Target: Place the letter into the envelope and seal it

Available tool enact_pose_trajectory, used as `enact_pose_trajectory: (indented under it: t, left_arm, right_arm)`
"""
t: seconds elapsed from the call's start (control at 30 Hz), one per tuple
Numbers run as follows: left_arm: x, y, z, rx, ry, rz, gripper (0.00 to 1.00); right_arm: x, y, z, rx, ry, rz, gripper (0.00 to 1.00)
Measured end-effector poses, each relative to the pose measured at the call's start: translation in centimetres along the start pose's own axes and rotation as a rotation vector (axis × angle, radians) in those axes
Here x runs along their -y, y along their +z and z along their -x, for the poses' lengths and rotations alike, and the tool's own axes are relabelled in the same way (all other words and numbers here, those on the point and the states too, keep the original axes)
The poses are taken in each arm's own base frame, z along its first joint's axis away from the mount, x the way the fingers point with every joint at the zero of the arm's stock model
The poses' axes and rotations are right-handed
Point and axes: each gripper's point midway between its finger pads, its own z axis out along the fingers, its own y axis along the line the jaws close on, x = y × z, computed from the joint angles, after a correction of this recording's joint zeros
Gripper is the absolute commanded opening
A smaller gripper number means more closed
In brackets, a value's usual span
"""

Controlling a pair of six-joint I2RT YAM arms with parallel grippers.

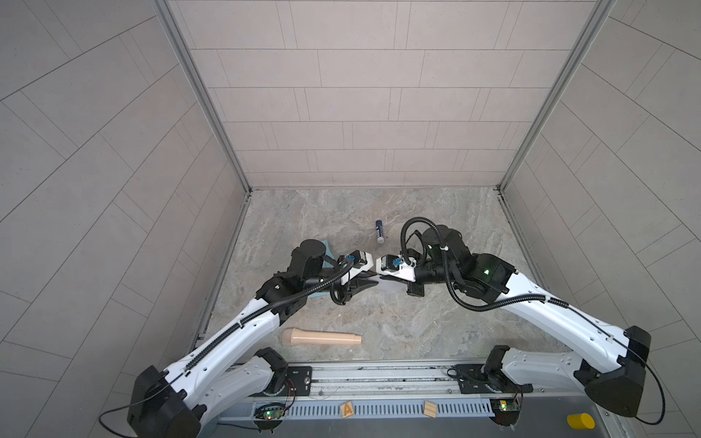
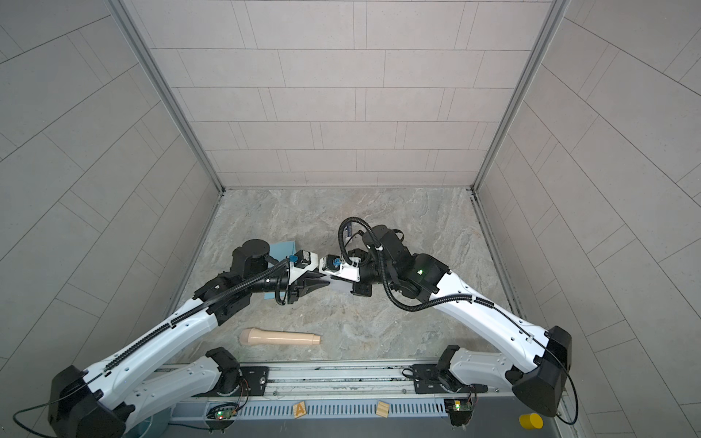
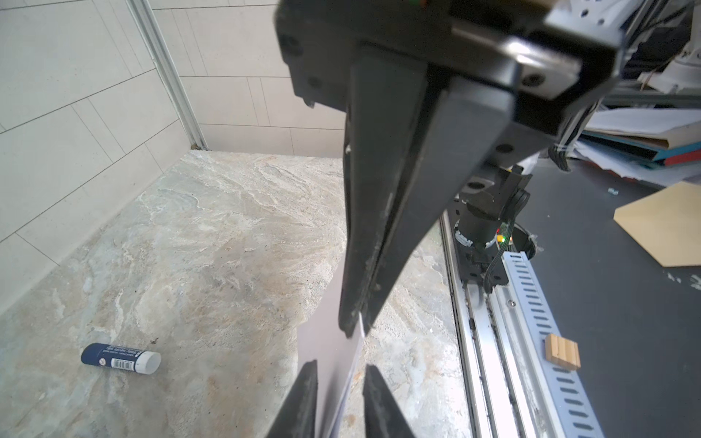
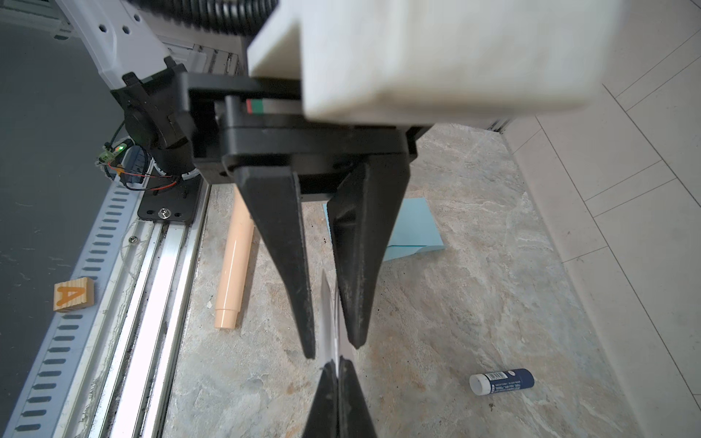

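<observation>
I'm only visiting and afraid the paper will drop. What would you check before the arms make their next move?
1. Right gripper clamped on the letter: ok, shut on its edge.
2. Left gripper gripping the letter: not ok, its jaws stand apart on either side of the sheet.
3. Envelope in view, lying flat: ok.
4. Envelope flap open to take the letter: cannot tell.
5. Glue stick out of the way: ok, lying apart from both grippers.
</observation>
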Motion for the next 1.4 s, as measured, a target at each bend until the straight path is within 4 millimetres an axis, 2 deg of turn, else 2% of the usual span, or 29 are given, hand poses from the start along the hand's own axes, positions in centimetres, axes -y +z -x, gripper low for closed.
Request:
enact_pose_trajectory:
  t: [0.2,0.43,0.97,1.4]
  left_arm:
    - [0.1,0.0,-0.1,-0.006,-0.001,-0.003,0.00]
    - [0.0,0.0,-0.2,-0.008,0.010,0.004,0.00]
    - [-0.5,-0.7,0.3,-0.003,0.032,0.055,0.00]
    - [-0.6,-1.3,0.9,0.014,0.067,0.094,0.00]
  right_arm:
    - [-0.1,0.0,0.1,0.003,-0.003,0.001,0.00]
    - [0.2,0.1,0.0,-0.005,0.012,-0.014,0.03]
    - [0.9,0.1,-0.5,-0.021,0.022,-0.039,0.03]
    - [2.0,-0.4,-2.2,-0.055,0.067,-0.058,0.00]
